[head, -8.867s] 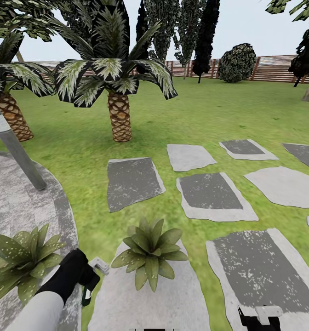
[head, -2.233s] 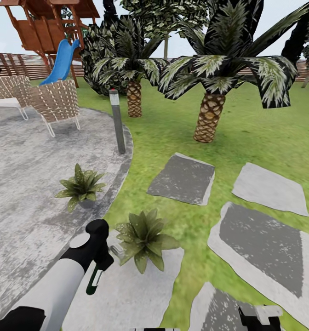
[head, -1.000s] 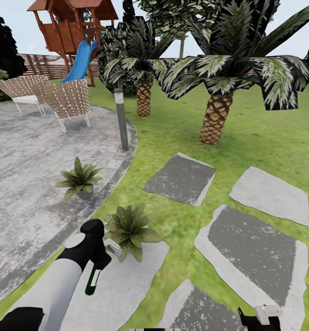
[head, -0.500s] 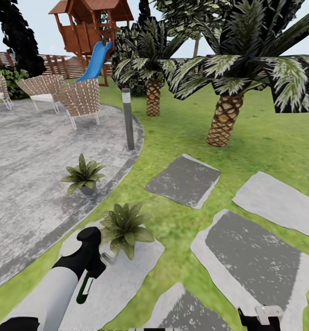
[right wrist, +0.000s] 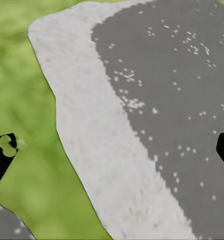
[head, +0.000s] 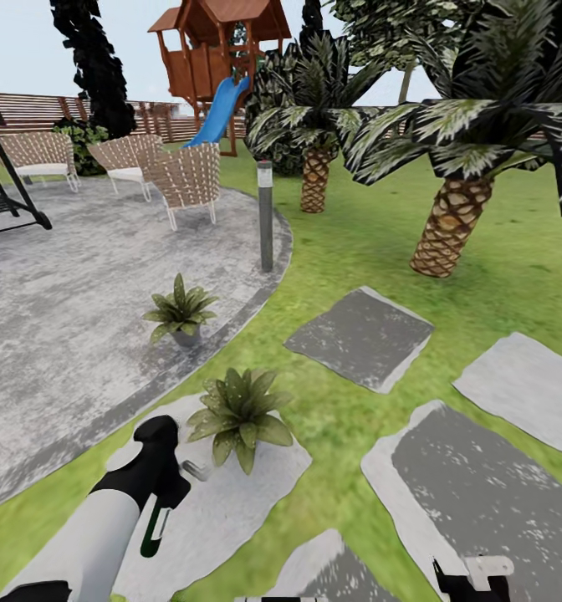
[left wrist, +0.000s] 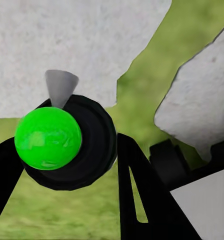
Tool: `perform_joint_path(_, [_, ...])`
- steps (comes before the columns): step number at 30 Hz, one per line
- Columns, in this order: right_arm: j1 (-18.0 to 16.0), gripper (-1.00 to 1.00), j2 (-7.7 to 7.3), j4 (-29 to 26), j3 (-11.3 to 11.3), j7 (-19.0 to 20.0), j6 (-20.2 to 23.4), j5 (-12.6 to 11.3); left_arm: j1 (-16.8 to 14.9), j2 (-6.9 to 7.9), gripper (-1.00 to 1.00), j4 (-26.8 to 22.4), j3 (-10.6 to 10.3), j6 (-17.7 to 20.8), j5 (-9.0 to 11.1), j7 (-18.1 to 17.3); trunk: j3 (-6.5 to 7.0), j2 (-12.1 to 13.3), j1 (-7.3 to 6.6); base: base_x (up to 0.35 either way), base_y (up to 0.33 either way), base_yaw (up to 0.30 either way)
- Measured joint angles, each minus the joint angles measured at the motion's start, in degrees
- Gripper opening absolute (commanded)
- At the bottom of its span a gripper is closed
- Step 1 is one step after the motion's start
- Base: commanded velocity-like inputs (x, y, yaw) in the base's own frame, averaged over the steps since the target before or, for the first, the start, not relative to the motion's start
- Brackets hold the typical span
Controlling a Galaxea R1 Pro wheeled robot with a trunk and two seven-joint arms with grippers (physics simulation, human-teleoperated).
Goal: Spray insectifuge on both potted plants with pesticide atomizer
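Leaves fill both tiny grey pots: one potted plant [head: 241, 412] stands at the edge of a pale stepping stone [head: 231, 502] in the lawn, the other potted plant [head: 181, 309] near the rim of the round paved patio [head: 55, 334]. The left gripper [head: 166, 502] is clamped around the pesticide atomizer [head: 155, 531], just beside the nearer plant. The right gripper [head: 472, 577] hangs spread wide over another stone, holding nothing.
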Motion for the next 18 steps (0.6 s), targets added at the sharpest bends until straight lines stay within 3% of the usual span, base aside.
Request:
perform_joint_path(5, [0.0, 1.0, 0.0, 0.0, 0.0, 0.0, 0.0, 0.02, 0.0, -0.38, -1.0, 0.35, -0.23, -0.01, 0.05, 0.0, 0.0, 0.0, 0.0, 0.013, -0.024, 0.213])
perform_joint_path(11, [0.01, 1.0, -0.01, -0.02, 0.01, 0.07, -0.02, 0.03, -0.01, -0.53, -1.0, 0.18, -0.27, -0.06, 0.37, 0.01, 0.0, 0.0, -0.01, 0.133, -0.224, 0.01])
perform_joint_path(18, [0.01, 1.0, -0.01, -0.03, 0.01, 0.07, -0.02, 0.01, -0.01, -0.53, -1.0, -0.02, -0.12, -0.15, 0.36, 0.01, 0.0, 0.0, 0.02, -0.068, -0.266, 0.002])
